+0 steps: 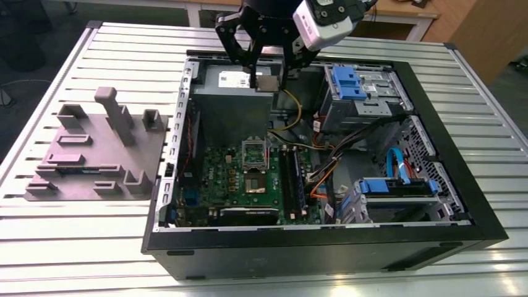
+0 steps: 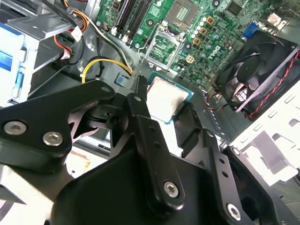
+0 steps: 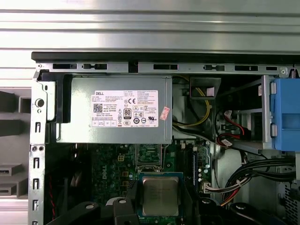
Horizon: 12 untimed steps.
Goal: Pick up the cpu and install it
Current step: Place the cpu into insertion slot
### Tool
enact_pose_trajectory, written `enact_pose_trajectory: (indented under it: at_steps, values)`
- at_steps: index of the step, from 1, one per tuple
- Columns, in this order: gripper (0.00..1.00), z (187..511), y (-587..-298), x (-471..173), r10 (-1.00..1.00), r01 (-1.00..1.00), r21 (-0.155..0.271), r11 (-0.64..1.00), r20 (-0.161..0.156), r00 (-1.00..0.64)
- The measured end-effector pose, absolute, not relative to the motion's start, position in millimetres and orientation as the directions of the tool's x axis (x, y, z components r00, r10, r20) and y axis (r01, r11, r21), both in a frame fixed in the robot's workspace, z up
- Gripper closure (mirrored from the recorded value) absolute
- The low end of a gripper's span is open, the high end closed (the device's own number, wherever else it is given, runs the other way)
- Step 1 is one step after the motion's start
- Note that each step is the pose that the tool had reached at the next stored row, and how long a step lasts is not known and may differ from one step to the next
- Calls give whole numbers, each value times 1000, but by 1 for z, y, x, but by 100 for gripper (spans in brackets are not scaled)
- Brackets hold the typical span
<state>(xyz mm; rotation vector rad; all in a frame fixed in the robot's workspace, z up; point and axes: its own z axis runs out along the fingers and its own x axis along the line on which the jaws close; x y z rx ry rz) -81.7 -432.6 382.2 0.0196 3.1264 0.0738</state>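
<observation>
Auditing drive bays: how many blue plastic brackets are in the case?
2: the far blue bracket and the near blue bracket, both at the exterior view's right. Others may be hidden.

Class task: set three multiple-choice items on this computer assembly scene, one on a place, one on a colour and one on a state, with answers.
1. Where is the small square silver-topped cpu? A in the motherboard socket; B between the black gripper's fingers; C on the grey tray.
2. What colour are the plastic drive-bay clips? A red; B green; C blue.
3. How is the black computer case? A lying open; B closed; C standing upright.
Answers: 1 B, the fingers flank it above the case; 2 C, they show bright blue; 3 A, its insides are exposed.
</observation>
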Motion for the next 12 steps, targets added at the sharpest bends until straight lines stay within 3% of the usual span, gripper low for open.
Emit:
enact_pose_trajectory:
  at_steps: [12]
  values:
    - [53, 381, -434, -82, 13, 12, 47, 999, -13, -1000]
